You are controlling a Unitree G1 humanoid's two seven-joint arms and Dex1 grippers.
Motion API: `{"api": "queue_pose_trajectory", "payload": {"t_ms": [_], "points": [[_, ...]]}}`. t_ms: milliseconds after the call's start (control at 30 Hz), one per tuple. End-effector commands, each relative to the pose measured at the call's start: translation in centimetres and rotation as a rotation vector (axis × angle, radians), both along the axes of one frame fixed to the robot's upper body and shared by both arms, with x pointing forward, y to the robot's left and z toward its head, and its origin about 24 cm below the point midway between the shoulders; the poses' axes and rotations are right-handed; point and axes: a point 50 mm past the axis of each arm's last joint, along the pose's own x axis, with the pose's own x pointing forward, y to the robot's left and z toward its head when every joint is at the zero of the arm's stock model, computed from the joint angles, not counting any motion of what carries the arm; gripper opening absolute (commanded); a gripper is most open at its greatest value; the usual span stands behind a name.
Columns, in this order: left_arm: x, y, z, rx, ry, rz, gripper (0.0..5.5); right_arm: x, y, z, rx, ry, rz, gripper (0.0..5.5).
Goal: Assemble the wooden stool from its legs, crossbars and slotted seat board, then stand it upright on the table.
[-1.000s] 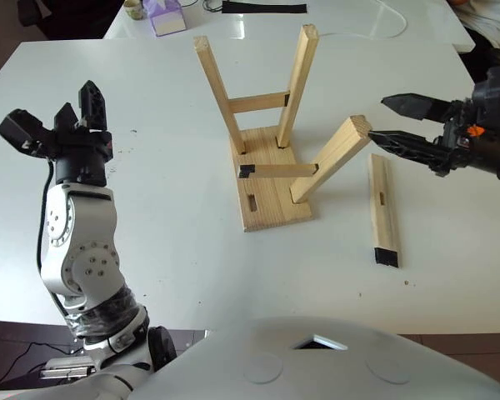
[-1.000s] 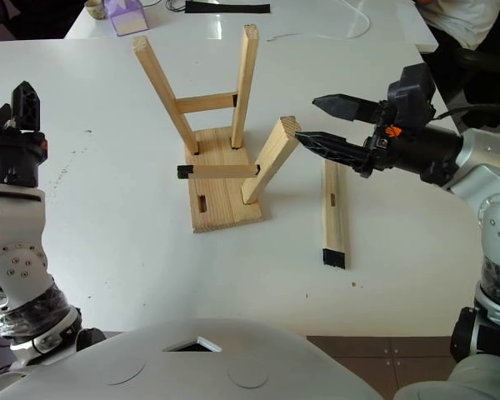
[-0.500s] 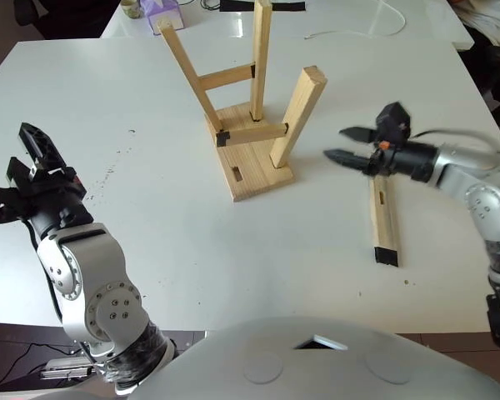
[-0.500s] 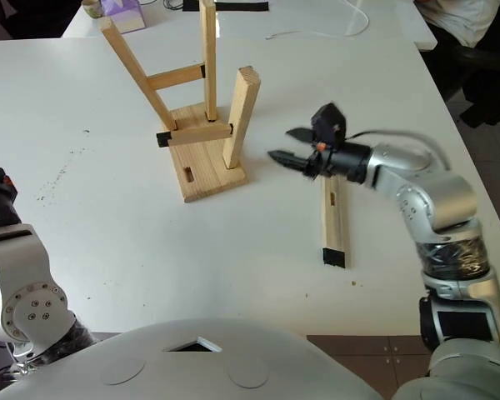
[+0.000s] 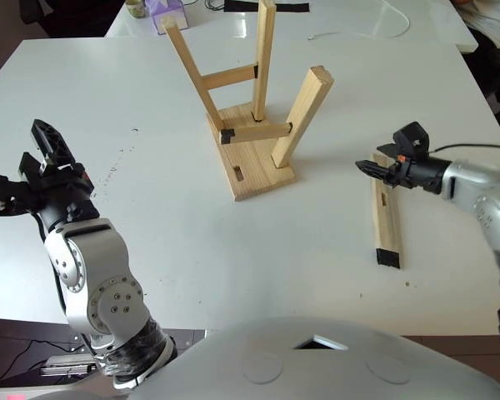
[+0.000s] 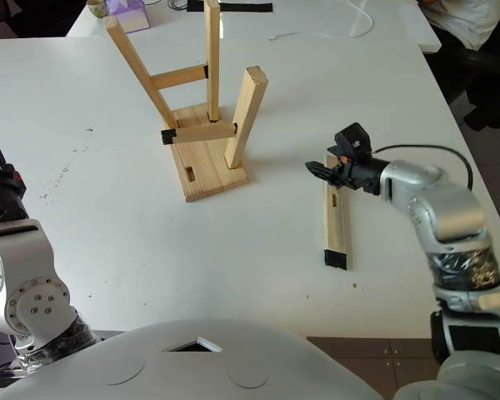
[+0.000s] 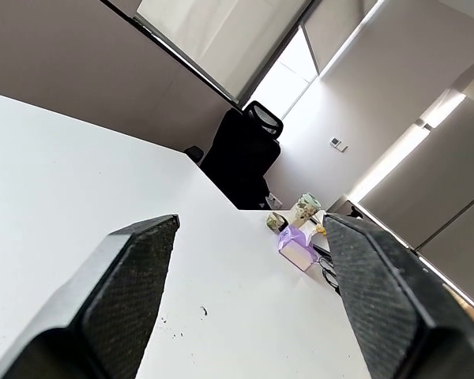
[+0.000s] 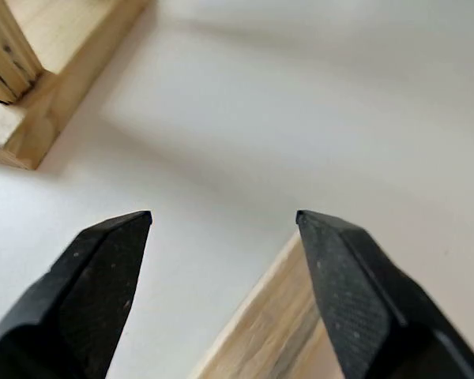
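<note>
The slotted seat board (image 5: 254,171) lies flat mid-table with three legs standing up from it. Two legs are joined by a crossbar (image 5: 227,78). The third leg (image 5: 301,117) leans to the right, tied in by a black-tipped crossbar (image 5: 254,132). A fourth leg (image 5: 385,212) lies loose on the table to the right. My right gripper (image 5: 368,169) is open, low at the far end of that loose leg, whose wood (image 8: 261,347) shows between its fingers (image 8: 103,272). My left gripper (image 5: 27,160) is open and holds nothing, raised at the table's left edge.
A purple tissue box (image 5: 165,10), a cup (image 5: 134,8), a black strip (image 5: 267,7) and a white cable (image 5: 375,25) sit on the table behind. A black office chair (image 7: 241,154) stands beyond the far left corner. Bare tabletop (image 5: 150,225) lies left of and in front of the stool.
The stool has shifted back and to the left. My right gripper came down from beside the leaning leg's top to the loose leg's far end. My left arm swung out towards the left edge.
</note>
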Motion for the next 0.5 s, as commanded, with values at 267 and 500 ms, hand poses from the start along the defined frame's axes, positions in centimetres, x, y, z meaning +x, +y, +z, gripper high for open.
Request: {"api": "queue_pose_trajectory", "payload": {"t_ms": [267, 500], "points": [[-2.3, -0.5, 0.4, -0.006, 0.029, 0.075, 3.39, -5.4, -2.7, 1.4, -0.133, 0.180, -0.271, 3.38], [-2.7, -0.8, 0.4, -0.012, 0.049, 0.081, 3.39, -6.5, -2.8, 0.4, -0.052, 0.346, -0.332, 3.38]]}}
